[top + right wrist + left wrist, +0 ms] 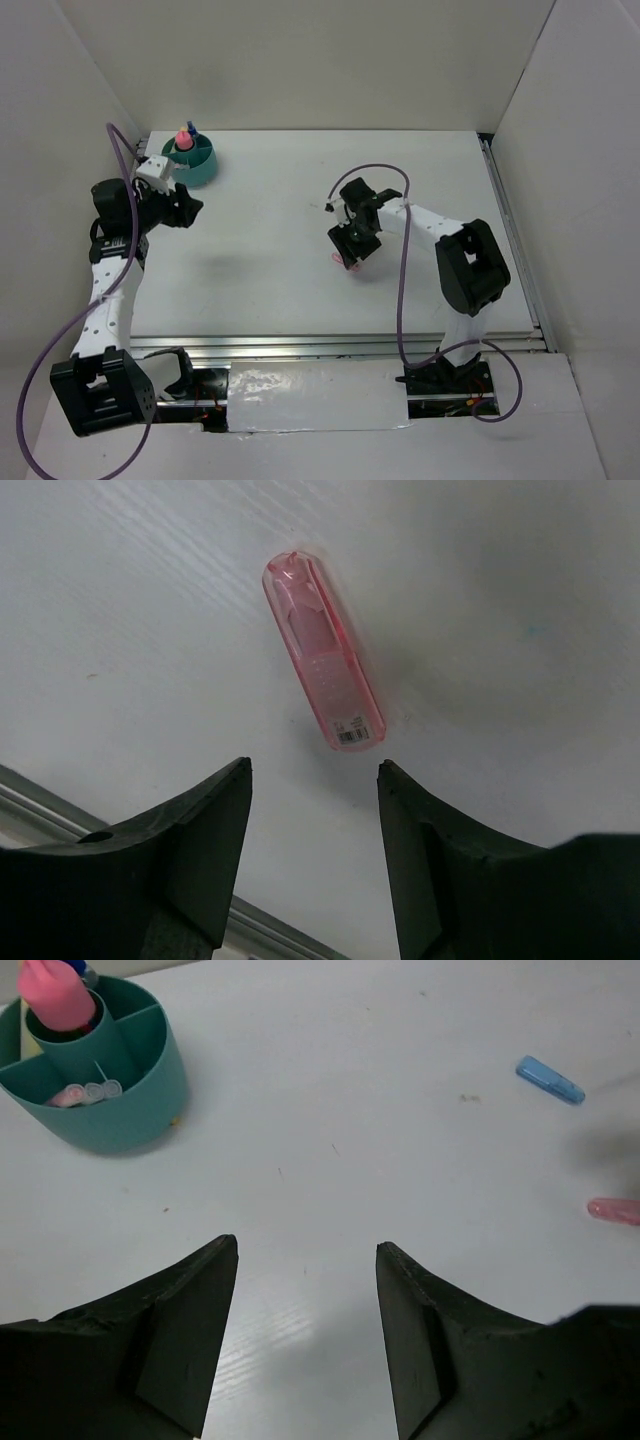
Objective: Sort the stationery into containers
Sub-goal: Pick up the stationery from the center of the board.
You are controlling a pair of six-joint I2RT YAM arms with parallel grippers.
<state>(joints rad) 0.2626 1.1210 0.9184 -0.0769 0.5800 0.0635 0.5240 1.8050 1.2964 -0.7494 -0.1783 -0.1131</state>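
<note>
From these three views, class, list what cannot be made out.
1. Top view: pink case mostly hidden beneath right gripper.
2. Right wrist: case's label print too small to read.
3. Left wrist: teal tub cut by left edge, pink case by right edge.

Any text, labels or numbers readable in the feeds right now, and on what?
Pink clip: a small white sticker at its near end, print too small to read.
Teal tub, blue piece: no text visible.
Nothing else readable in any view.
</note>
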